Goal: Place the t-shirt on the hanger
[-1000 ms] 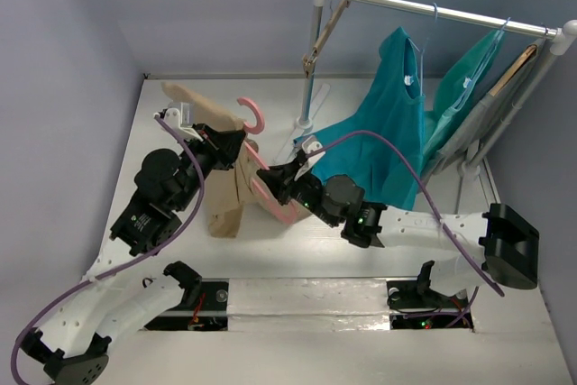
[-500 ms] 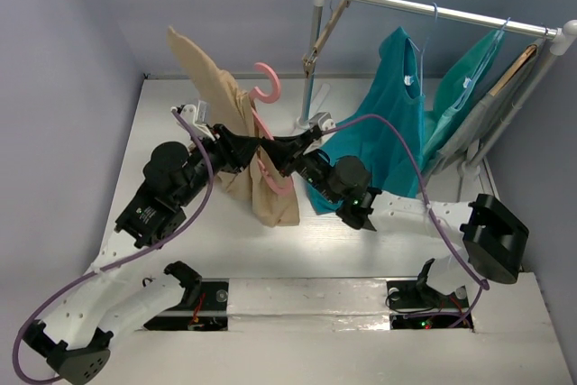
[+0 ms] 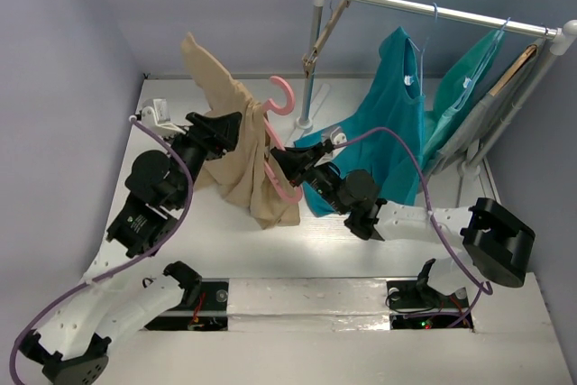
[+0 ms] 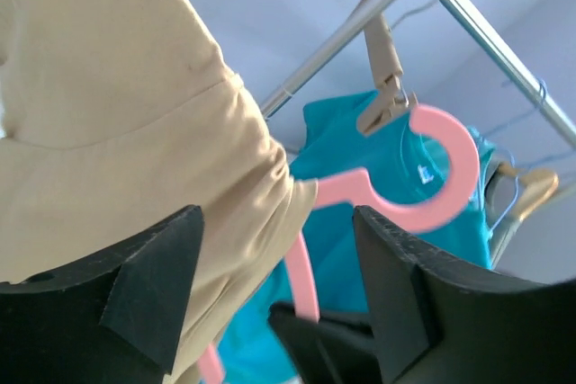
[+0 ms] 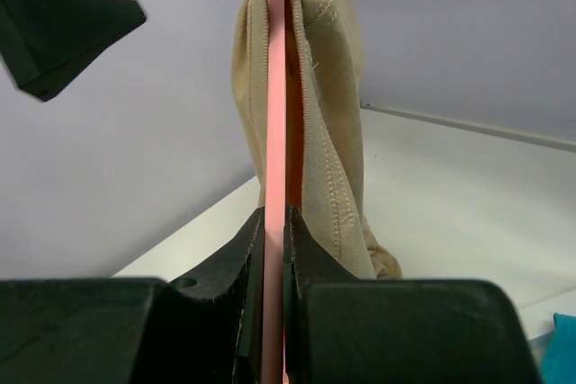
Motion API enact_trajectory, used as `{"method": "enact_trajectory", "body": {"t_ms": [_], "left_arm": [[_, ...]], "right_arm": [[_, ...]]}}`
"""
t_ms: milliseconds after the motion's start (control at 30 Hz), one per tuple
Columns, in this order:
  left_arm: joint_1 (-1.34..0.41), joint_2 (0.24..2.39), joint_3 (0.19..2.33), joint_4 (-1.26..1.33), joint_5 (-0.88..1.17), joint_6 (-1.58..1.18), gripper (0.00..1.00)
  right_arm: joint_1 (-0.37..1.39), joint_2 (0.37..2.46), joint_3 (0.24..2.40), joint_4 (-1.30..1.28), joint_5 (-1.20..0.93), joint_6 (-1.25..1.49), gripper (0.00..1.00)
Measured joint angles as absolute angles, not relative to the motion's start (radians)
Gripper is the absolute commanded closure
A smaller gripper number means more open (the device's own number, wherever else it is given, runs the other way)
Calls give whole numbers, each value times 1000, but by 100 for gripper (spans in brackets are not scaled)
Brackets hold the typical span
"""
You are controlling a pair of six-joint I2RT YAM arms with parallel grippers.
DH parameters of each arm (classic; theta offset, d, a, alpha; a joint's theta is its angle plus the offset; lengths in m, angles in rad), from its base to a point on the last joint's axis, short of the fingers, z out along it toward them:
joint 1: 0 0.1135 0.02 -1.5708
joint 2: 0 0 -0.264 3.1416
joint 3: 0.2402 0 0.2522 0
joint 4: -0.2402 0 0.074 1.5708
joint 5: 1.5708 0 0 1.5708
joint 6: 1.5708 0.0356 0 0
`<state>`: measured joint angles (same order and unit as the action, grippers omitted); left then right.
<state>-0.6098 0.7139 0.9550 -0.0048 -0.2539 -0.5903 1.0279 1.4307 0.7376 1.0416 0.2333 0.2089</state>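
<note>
1. Compared with a second ago, the t-shirt (image 3: pixel 242 164) and the hanger (image 3: pixel 283 96) still hang in the air. The left gripper (image 3: pixel 233 126) has let go of the fabric and backed off slightly to the left.
2. Check the left gripper: its fingers are spread and hold nothing. In the left wrist view the t-shirt fills the upper left, just beyond the left finger, and the hanger's hook shows between the fingers, further off.
3. Check the right gripper (image 3: pixel 278 161): it is pinching the hanger's rim edge-on, and it alone carries the load. The fabric lies against the hanger directly above those fingers.
4. Judge progress as partial. The t-shirt is draped and bunched over the hanger's left side, with one sleeve sticking upward. The lower right arm of the hanger shows bare pink.
5. Treat as outstanding: spreading the fabric over the bare arm and seating both shoulders. You cannot tell from these views whether the hook passes through the neck opening.
</note>
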Motion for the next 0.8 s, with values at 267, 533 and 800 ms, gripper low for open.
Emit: {"method": "enact_trajectory", "body": {"t_ms": [267,533,800], "left_arm": [[-610,860,955,93,-289,-649,28],[-600,908,862,265,-289,-695,29],[-583,871,713,423,-331,-756,34]], "right_arm": [[1035,1420,735,1042,236,206,100],[1050,1420,735,1040,244,202,100],[1076,1465,735,1041,256,191,100]]}}
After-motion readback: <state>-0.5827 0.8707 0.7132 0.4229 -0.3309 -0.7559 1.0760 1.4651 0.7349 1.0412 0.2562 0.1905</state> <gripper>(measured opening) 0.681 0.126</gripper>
